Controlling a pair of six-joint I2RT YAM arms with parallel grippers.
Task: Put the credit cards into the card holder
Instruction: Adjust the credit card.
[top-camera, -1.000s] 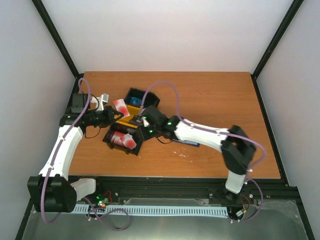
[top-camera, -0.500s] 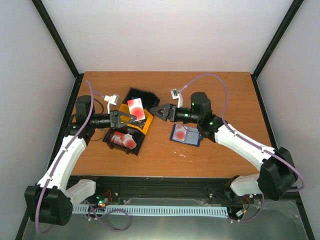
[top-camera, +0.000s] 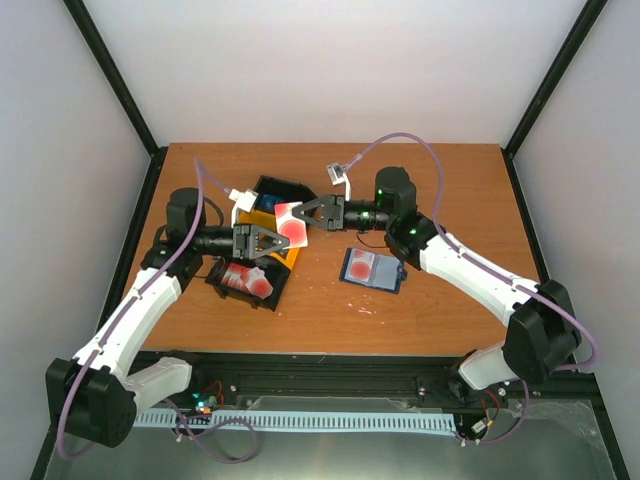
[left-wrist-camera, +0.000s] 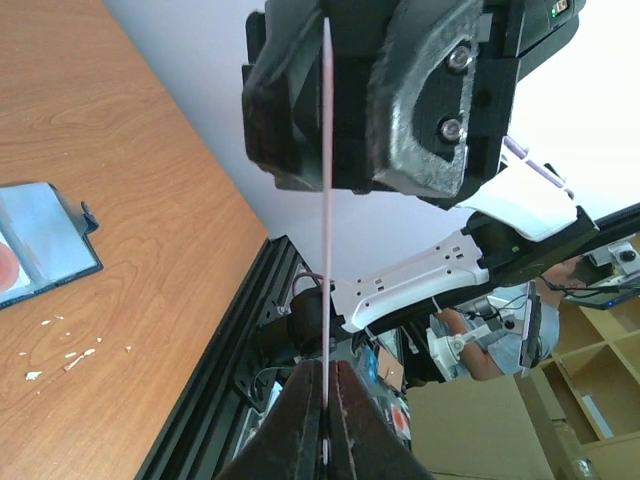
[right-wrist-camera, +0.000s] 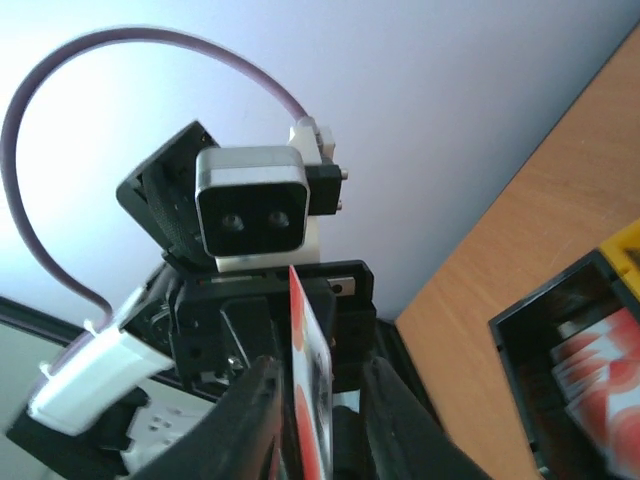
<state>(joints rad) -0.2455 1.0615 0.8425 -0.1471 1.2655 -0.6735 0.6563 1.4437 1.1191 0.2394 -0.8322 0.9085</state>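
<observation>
One credit card (top-camera: 293, 227), white with red round patches, hangs in mid-air over the bins, and my left gripper (top-camera: 272, 238) is shut on its left edge. In the left wrist view the card (left-wrist-camera: 326, 200) stands edge-on out of the closed left gripper (left-wrist-camera: 326, 375). My right gripper (top-camera: 306, 215) faces it from the right, jaws straddling the card's other end. In the right wrist view the card (right-wrist-camera: 305, 340) lies against one finger, with a gap to the other finger (right-wrist-camera: 400, 420). The card holder (top-camera: 372, 268) lies open on the table, also seen in the left wrist view (left-wrist-camera: 35, 250).
A black bin (top-camera: 222, 288) holding more red and white cards (top-camera: 250, 280) sits below the grippers. A yellow and black bin (top-camera: 262, 188) stands behind it. The black bin (right-wrist-camera: 520, 340) and its cards (right-wrist-camera: 600, 375) also show in the right wrist view.
The left gripper carried the card to the right. The right arm rose from near the card holder, and its jaws opened wide, then narrowed around the card's free end.
</observation>
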